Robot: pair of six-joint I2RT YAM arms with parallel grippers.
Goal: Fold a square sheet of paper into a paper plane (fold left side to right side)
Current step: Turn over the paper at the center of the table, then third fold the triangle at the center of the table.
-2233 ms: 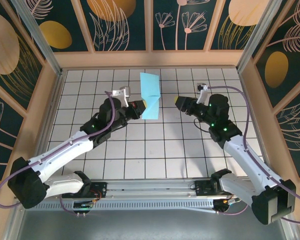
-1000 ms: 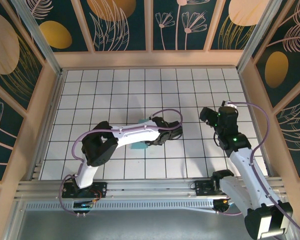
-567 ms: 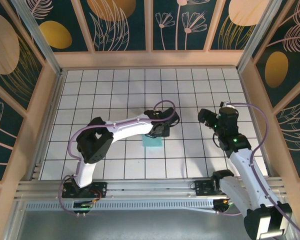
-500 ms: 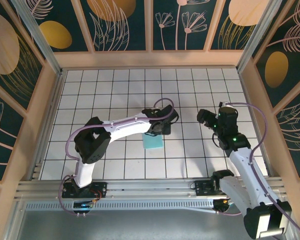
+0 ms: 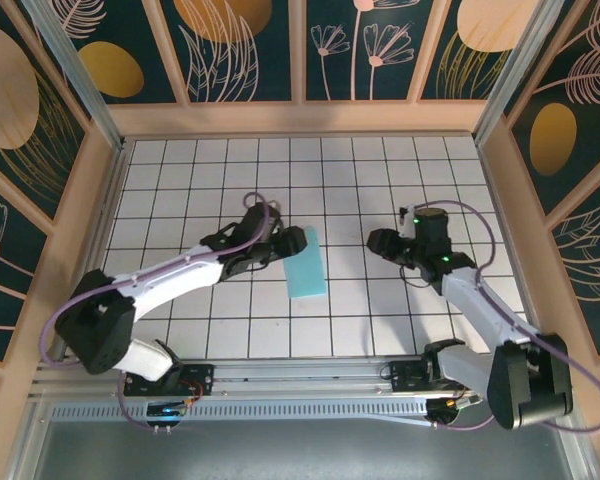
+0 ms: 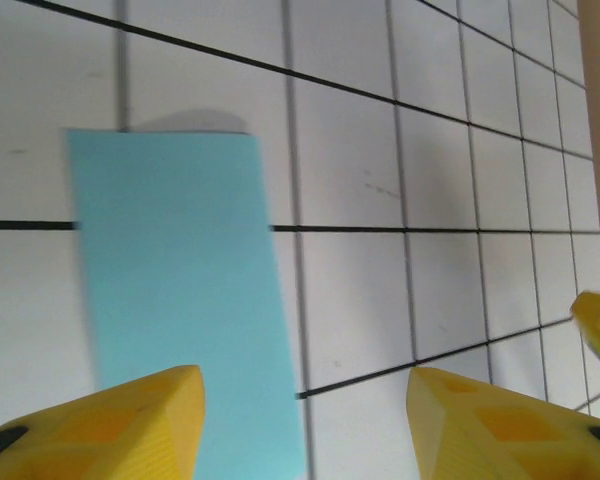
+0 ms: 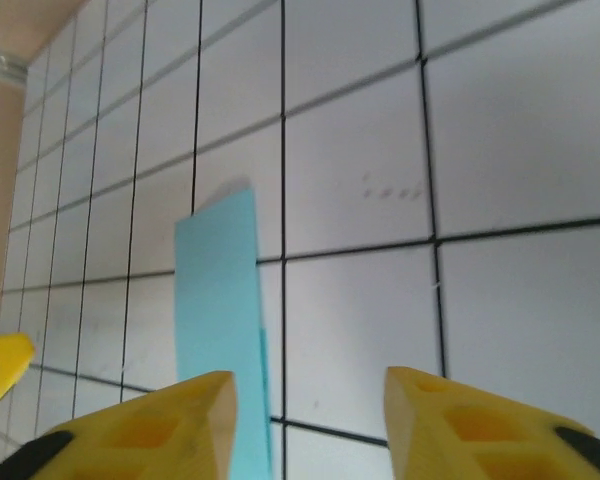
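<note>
from the near edge, both arms reach forward over the white table with black grid lines point(image 5: 380, 320). the left gripper with yellow fingertips point(image 5: 286, 243) hangs low just beside the left long edge of the paper. in its wrist view the two fingertips point(image 6: 100, 420) stand apart with nothing between them, so this hand is spread and empty. the right gripper, also yellow-tipped point(image 5: 373, 242), waits on the other side, apart from the paper and turned toward it. its fingers point(image 7: 480, 420) are also spread, with bare tiles and the paper's edge showing between them.

between the two hands lies the thin turquoise-blue sheet of paper point(image 5: 305, 262), nearly flat on the table, near the middle and a little tilted. it is a narrow rectangle and not a square, so i judge that the fold from left side to right side is already made and the sheet is now doubled. in the left wrist view point(image 6: 180, 290) its edges look straight and it lies nearly flat, with its far short edge lifting a little. i think it is left free there because each hand must find a new place on it for the next fold, probably the corner folds of the nose. no pointed plane shape is formed yet.

behind the table stand the dark wall panels with painted leaves point(image 5: 300, 50).
</note>
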